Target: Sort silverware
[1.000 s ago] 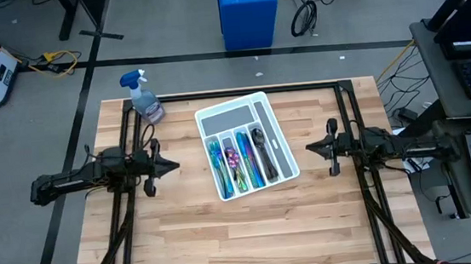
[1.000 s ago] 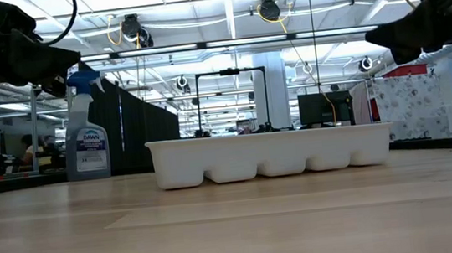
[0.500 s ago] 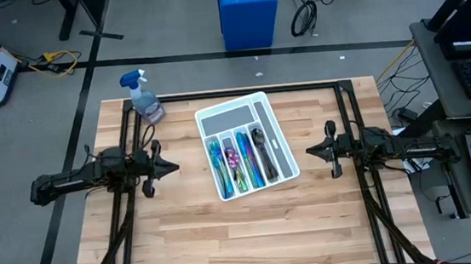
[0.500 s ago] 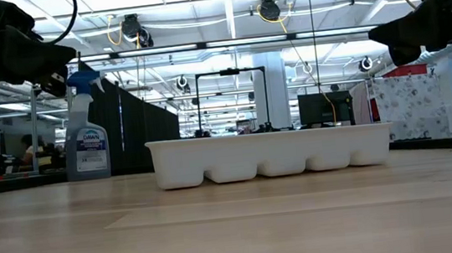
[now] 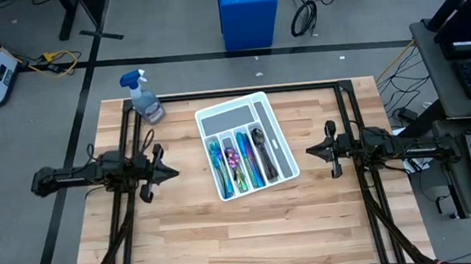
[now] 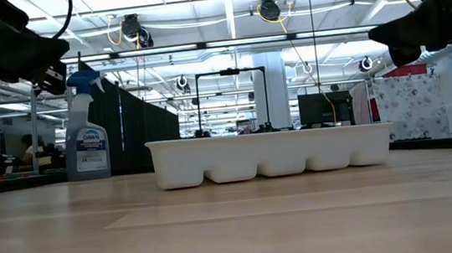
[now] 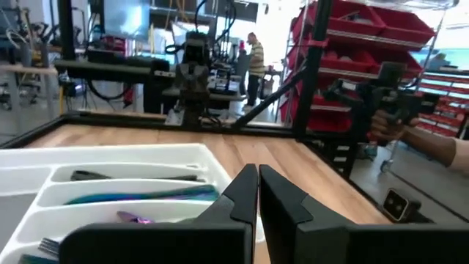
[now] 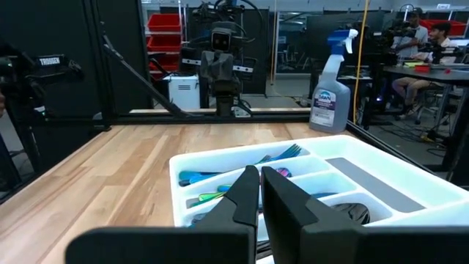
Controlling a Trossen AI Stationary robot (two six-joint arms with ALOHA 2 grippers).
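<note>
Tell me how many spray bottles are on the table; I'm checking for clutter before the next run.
1. The spray bottle stands upright at the table's far left corner, apart from the white tray. None other shows in any view.

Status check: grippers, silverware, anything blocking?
Left gripper and right gripper shut, empty, flanking the tray. Silverware all lies in tray slots. Spray bottle at far corner, nothing blocking.

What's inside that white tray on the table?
The white tray holds cutlery in its long slots: blue-teal forks, a small purple spoon, blue knives and dark spoons. Pieces overlap, so counts and anything underneath stay hidden.
</note>
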